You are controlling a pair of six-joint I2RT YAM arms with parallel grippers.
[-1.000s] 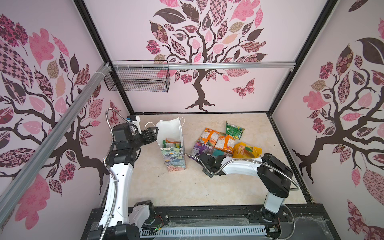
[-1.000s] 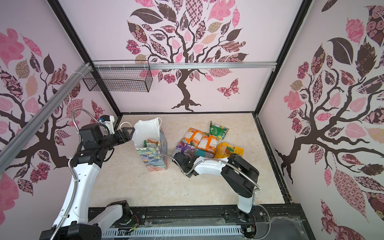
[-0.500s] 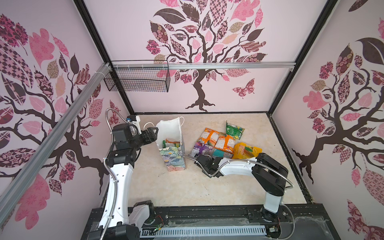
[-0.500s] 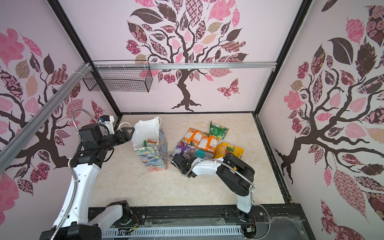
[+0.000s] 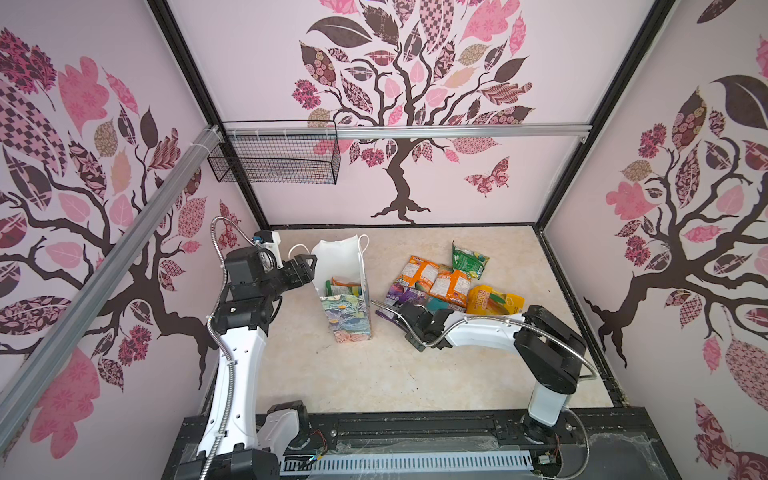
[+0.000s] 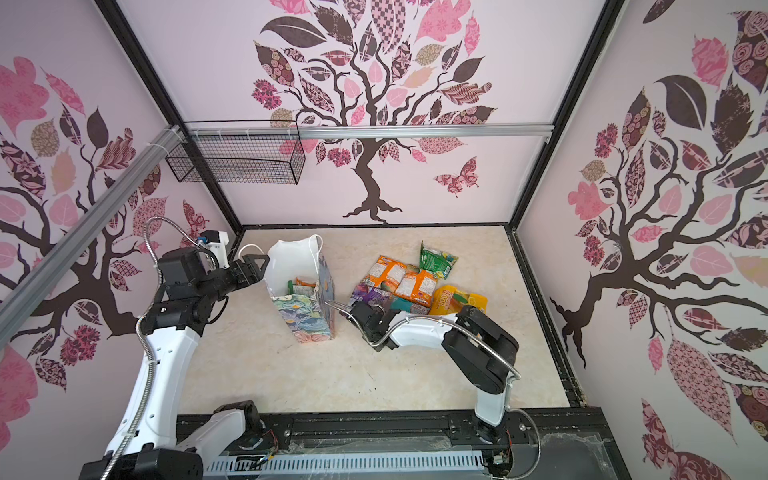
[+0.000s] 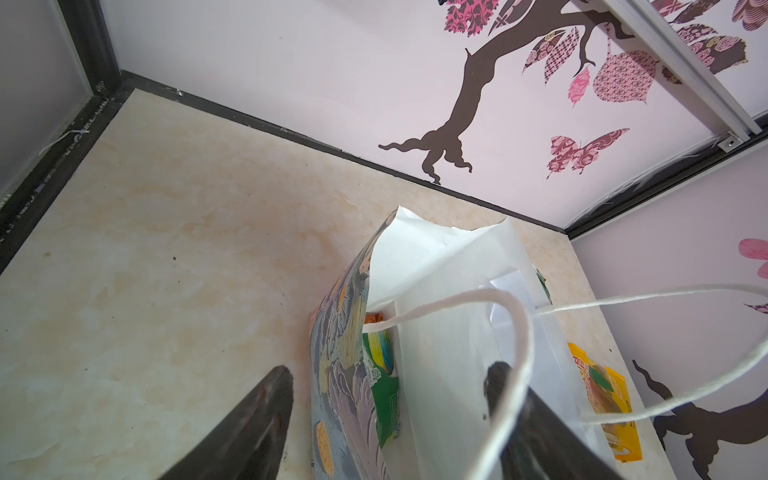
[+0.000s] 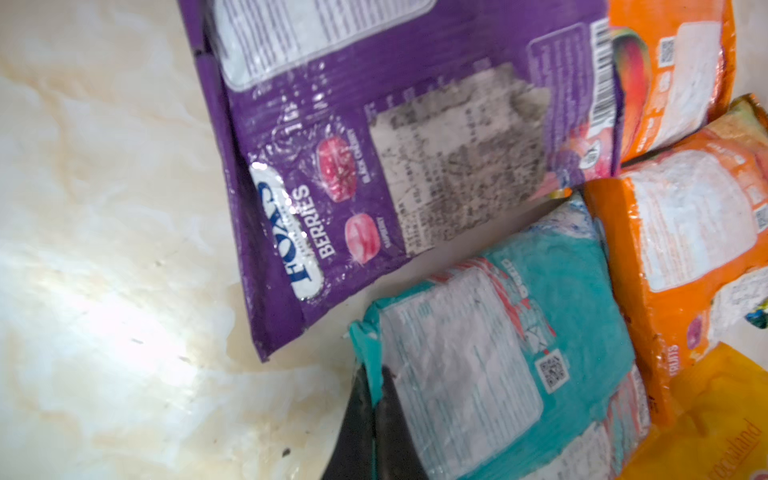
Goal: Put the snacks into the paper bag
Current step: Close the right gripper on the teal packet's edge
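Inside paper bag (image 5: 350,322): packets (image 5: 344,285); right of bag: snack pile (image 5: 444,284); my right gripper (image 8: 372,386) on front packet (image 8: 498,332); my left gripper (image 5: 306,266) at bag's left.

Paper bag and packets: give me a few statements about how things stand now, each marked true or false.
1. The right gripper is shut on the teal packet's edge. True.
2. The paper bag lies on its side. False: it stands upright, mouth open.
3. The left gripper is open, the bag's edge between its fingers. True.
4. The bag is empty. False: green and orange packets show inside.
5. The purple packet is in the bag. False: it lies on the table beside the teal packet.
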